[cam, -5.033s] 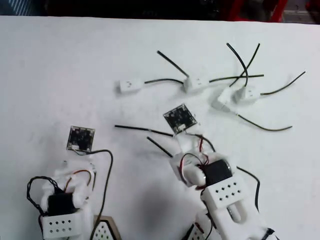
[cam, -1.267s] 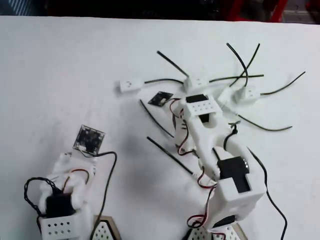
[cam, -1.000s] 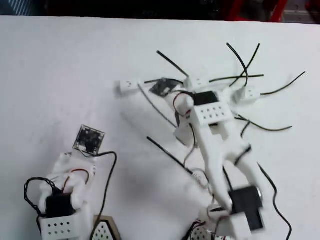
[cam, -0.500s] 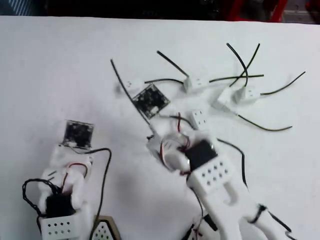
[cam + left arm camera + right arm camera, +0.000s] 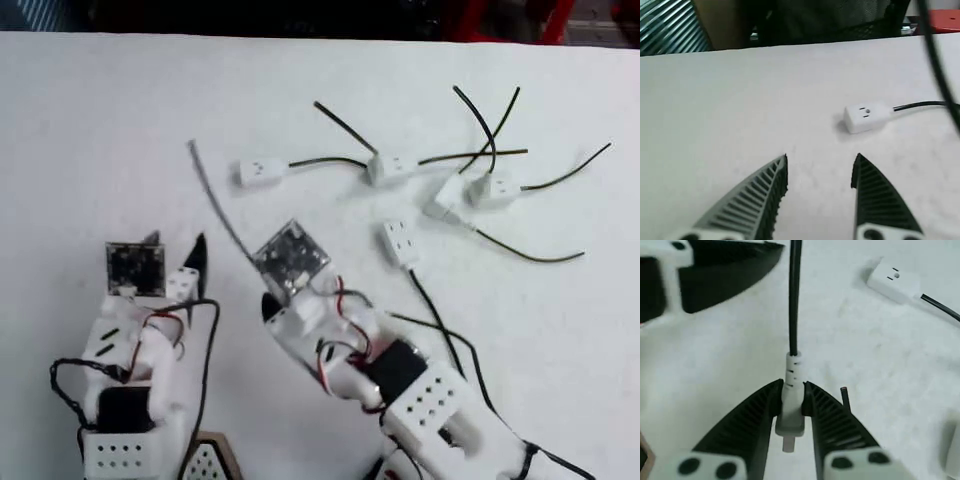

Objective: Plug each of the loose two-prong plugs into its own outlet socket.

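White plastic is what the right gripper (image 5: 790, 390) has clamped: a two-prong plug (image 5: 789, 412), pinched on both sides by the ribbed fingers (image 5: 752, 420), with its black cable (image 5: 794, 295) running straight out past the tips. That grasp is plain from the right wrist. From above, the arm covers that spot, and the cable slants off toward eleven o'clock across the table (image 5: 90, 120). The high view adds the layout. An outlet socket (image 5: 260, 172) lies at twelve o'clock of that gripper, and a second socket (image 5: 400, 242) lies at two o'clock. The left gripper (image 5: 821, 167), at ten o'clock of the right one, has its fingers spread wide with bare table between them, holding nothing. The outlet socket lies well beyond their tips.
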Robot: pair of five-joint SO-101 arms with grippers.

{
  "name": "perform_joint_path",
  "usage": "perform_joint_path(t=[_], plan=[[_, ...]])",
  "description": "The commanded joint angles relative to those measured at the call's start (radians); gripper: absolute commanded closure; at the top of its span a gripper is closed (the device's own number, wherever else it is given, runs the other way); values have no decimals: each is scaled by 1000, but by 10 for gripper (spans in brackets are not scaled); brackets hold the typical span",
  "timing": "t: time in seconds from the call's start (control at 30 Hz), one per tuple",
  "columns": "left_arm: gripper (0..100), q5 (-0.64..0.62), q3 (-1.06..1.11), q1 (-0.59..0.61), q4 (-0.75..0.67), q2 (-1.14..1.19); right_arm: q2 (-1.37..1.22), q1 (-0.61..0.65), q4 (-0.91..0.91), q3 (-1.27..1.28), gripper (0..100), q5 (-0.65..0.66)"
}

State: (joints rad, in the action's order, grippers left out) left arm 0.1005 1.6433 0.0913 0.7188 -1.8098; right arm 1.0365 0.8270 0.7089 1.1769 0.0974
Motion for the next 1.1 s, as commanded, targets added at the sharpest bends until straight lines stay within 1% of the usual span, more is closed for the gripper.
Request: perform_joint_path(t=[0.0,0.13,0.3,0.37,0.47,0.6,0.67,0.77,0.9,1.0,1.07], plan=[[782,-8,-38,-77,-12,-12,77,30,-42,32,982,-9],[782,-6,-144,-170,104,-12,96,30,-70,80,982,-9],[782,-6,-259,-338,264,-12,96,27,-68,86,982,-9],[782,-6,-278,-390,301,-12,96,25,-64,87,982,-9],[782,-3,-281,-418,316,-12,96,24,-62,89,982,-9],[779,-2,-279,-412,318,-12,96,24,-62,89,982,-9],[779,-5,-279,-406,316,-10,96,4,-54,89,982,-8],[779,-6,-279,-340,315,-7,99,-50,-51,89,982,-8],[779,5,-287,-222,308,-5,96,-125,-82,89,982,-9],[781,89,-285,-173,308,1,96,-193,-127,89,982,-68],[779,124,-296,-150,307,39,96,-223,-143,89,982,-83]])
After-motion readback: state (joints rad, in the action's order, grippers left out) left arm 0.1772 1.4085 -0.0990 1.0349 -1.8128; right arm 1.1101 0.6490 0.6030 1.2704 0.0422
